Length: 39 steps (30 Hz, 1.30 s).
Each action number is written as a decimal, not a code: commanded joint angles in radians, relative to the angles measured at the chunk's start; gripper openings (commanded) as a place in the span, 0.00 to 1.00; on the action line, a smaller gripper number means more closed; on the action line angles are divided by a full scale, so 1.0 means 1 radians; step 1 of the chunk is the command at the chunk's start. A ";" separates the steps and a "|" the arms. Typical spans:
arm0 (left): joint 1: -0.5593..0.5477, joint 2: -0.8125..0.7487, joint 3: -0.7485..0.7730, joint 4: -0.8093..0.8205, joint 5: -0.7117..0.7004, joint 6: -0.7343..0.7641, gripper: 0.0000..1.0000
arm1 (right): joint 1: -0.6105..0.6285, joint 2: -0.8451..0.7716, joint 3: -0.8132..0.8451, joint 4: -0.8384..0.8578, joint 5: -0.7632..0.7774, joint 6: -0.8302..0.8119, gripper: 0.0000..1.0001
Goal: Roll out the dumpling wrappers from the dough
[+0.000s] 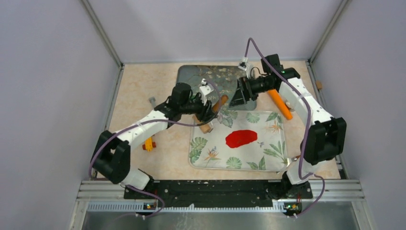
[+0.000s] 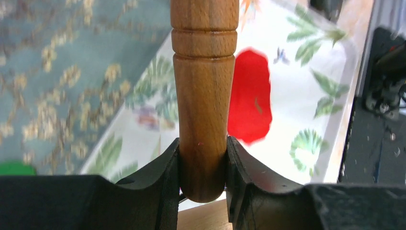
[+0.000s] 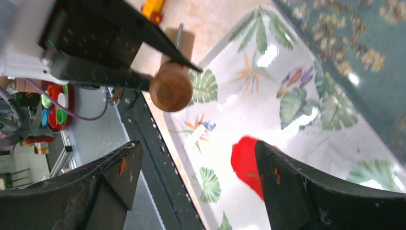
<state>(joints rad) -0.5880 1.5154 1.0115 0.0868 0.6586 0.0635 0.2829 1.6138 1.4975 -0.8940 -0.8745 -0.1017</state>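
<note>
A flattened oval of red dough [image 1: 241,138] lies in the middle of the leaf-patterned tray [image 1: 268,163]; it also shows in the wrist views [image 2: 249,96] [image 3: 245,160]. My left gripper [image 1: 207,114] [image 2: 203,141] is shut on the handle of a wooden rolling pin [image 1: 216,109] [image 2: 203,96], held over the tray's far left corner. My right gripper [image 1: 238,98] [image 3: 197,143] hangs open and empty above the tray's far edge, facing the pin's round end [image 3: 171,86]. The flattened red dough is a dumpling wrapper; a green patch [image 2: 14,167] shows on the mat.
A blue-grey flowered mat [image 1: 206,76] lies behind the tray. An orange stick [image 1: 280,103] rests beside the right forearm. A small yellow and red object [image 1: 149,143] and a grey piece [image 1: 152,101] lie on the table to the left.
</note>
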 commanded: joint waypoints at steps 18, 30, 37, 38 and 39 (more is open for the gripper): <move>0.216 -0.168 -0.061 -0.899 -0.522 -0.154 0.00 | -0.474 -0.038 0.028 -0.041 0.488 -0.150 0.63; 0.257 0.037 0.003 -0.904 -0.448 -0.152 0.22 | -0.556 0.208 0.027 0.138 0.698 -0.177 0.53; 0.268 -0.003 0.006 -0.941 -0.489 -0.120 0.53 | -0.584 0.342 0.141 0.184 0.749 -0.179 0.51; 0.269 -0.013 0.007 -0.947 -0.482 -0.109 0.54 | -0.585 0.356 0.156 0.185 0.750 -0.179 0.50; 0.269 -0.019 0.006 -0.949 -0.481 -0.099 0.56 | -0.585 0.371 0.167 0.188 0.750 -0.182 0.50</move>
<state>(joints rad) -0.3260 1.5539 0.9863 -0.8219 0.1818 -0.0711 -0.2913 1.9537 1.5684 -0.7654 -0.1581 -0.2695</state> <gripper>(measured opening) 0.532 0.507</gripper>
